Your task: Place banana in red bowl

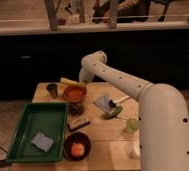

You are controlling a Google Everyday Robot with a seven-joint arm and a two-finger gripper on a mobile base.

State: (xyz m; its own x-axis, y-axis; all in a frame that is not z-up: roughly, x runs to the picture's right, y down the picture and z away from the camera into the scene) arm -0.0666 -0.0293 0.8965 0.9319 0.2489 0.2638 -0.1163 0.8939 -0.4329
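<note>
Camera view: the tool (82, 80) is pressed together over the far edge of the bench (101, 137), gripping the banana (69, 81), which is held up behind the red bowl (74, 93). Shut like that, it holds the banana.

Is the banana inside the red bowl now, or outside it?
Outside: the banana is behind the red bowl, with the hand holding it.
</note>
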